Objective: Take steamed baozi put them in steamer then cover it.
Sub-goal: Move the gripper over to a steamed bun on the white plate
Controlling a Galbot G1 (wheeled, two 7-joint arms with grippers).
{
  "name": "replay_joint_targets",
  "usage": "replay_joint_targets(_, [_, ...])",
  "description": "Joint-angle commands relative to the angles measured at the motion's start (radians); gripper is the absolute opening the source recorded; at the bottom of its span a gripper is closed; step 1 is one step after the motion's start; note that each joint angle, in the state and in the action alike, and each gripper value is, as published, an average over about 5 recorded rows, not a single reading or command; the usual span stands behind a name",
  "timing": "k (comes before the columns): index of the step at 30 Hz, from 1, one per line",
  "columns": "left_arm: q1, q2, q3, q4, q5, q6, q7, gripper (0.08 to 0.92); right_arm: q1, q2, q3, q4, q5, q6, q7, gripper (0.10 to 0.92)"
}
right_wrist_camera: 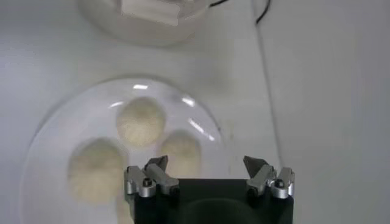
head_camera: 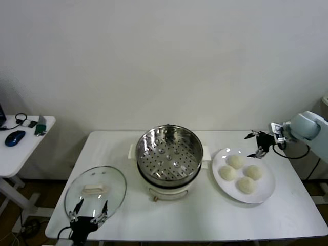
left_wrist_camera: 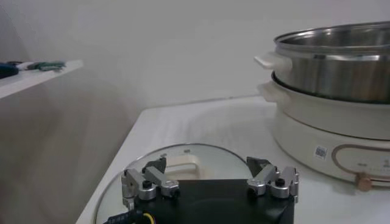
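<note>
1. steamer [head_camera: 168, 152] sits mid-table, uncovered, its perforated tray bare.
2. four steamed baozi [head_camera: 241, 173] lie together on the white plate [head_camera: 264, 193], just to the right of the steamer.
3. right gripper [head_camera: 257, 144] hovers over the plate's far edge, jaws spread wide, holding nothing.
4. glass lid [head_camera: 96, 187] lies flat on the table, left of the steamer.
5. left gripper [head_camera: 88, 212] is at the lid's near rim, jaws wide apart and holding nothing.

Head camera overlooks table [head_camera: 205, 215]; wrists probably close.
</note>
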Motion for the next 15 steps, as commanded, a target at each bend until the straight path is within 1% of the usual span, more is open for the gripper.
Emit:
replay_joint_targets(1, [0.002, -0.001, 0.000, -0.002, 0.001, -0.002, 0.001, 0.823, 0.139, 0.087, -0.215, -0.135, -0.019, 0.042, -0.127, 0.823])
replay_joint_targets(7, [0.000, -0.004, -0.001, -0.004, 0.006, 0.001, 0.003, 0.823, 0.048, 0.206, -0.132, -0.255, -0.015, 0.054, -0.103, 0.823])
replay_joint_targets(15, [0.000, -0.011, -0.007, -0.001, 0.009, 0.001, 0.003, 0.823, -0.047, 0.307, -0.073, -0.338, -0.028, 0.054, -0.089, 0.823])
